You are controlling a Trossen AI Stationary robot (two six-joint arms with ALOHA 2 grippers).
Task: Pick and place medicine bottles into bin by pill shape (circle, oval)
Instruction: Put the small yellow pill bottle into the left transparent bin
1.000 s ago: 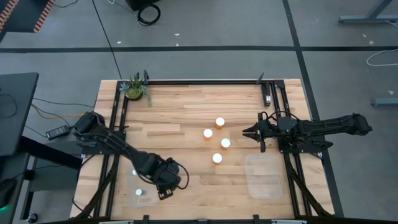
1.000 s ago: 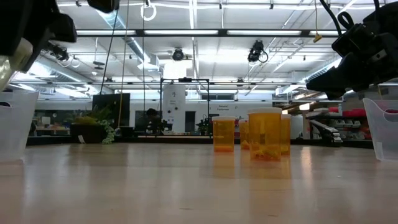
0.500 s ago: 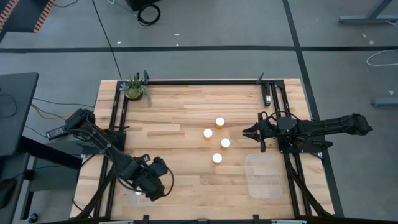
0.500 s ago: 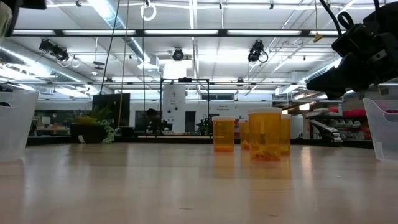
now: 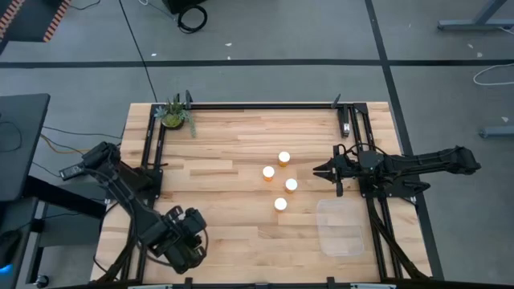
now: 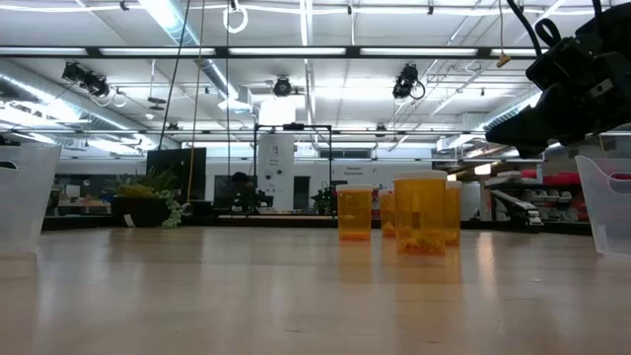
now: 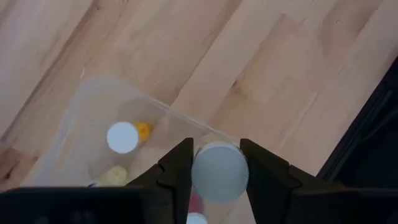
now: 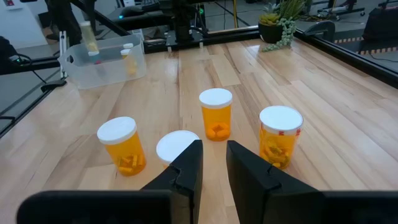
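Since the sort runs by pill shape, the stock is split between two clear bins at opposite near corners of the desk [image 5: 233,136].

Item 1: left end effector [image 7: 214,163]. Hangs over the left bin [image 7: 149,106], fingers closed on the white cap of a held bottle [image 7: 219,173]. It is carried cap-up and directly above the bin, which suggests a drop from just above the mouth. Its body looks yellowish.

Item 2: left bin contents. At least two white-capped bottles rest inside, beside a yellowish object too blurred to name.

Item 3: four orange bottles [image 5: 279,204]. Upright in a loose cluster at mid-desk, apart from one another. They are unsorted, and probably left spaced so fingers can straddle any single cap.

Item 4: right end effector [image 8: 214,163]. Raised just beside the cluster and pointed at it, fingers narrowly parted with nothing between them. It appears to wait its turn.

Item 5: right bin [image 5: 344,227]. Sits near the right arm and looks to hold nothing.

Item 6: potted plant [image 5: 174,115]. Far left corner, well apart from the work.
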